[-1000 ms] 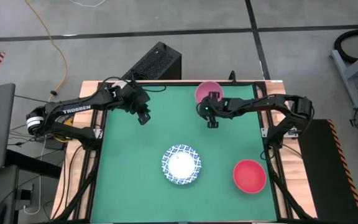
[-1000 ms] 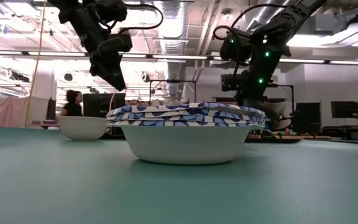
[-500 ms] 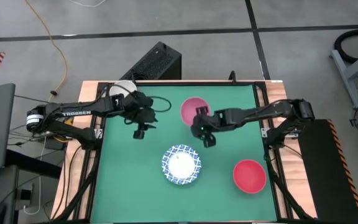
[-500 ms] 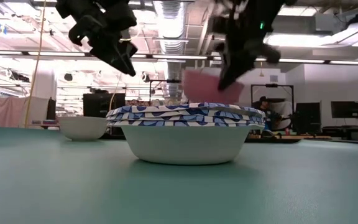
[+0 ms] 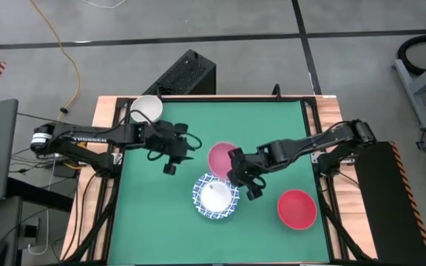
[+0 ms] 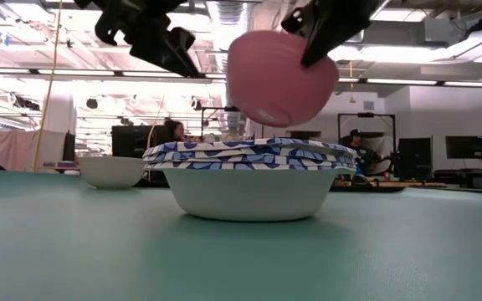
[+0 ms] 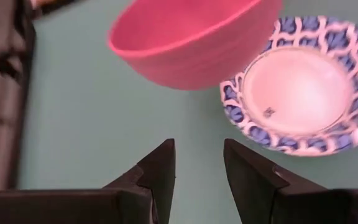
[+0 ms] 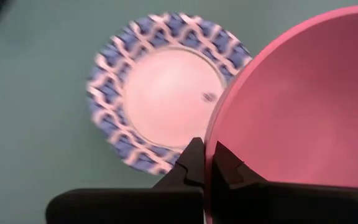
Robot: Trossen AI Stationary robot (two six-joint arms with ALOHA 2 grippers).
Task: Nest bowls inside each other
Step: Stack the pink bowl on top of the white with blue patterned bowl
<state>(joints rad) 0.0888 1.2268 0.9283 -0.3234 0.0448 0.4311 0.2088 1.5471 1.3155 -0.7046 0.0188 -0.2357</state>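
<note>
At the far left corner of the table (image 5: 146, 214) the plain cream bowl (image 5: 148, 108) sits on the green mat, uncovered now that the left arm has swung in from that corner toward the middle. The left gripper (image 5: 170, 158) hangs over the green mat just left of the blue-rimmed stack, fingers apart with nothing between them; in its wrist view the gap between the two dark fingers shows only bare mat, with the pink bowl and the stack a little way ahead of them.

Next along, the blue-rimmed stack (image 5: 215, 196) stands where it stood a second ago, several patterned rims nested one on another (the low view does not let me count them for certain).

The big change is the pink bowl (image 5: 222, 157). A second ago it was near the table's far edge; now the right gripper (image 5: 237, 167) has carried it across, and it hangs in the air, tilted, above and slightly beyond the stack. The right jaws are clamped on its rim, one finger inside the wall and one outside, as the right wrist view shows. That likely means the carry is almost done: what remains is to centre the bowl over the stack, level it and let go.

Farthest right, the red bowl (image 5: 296, 208) rests on the mat, untouched, well apart from both grippers.
</note>
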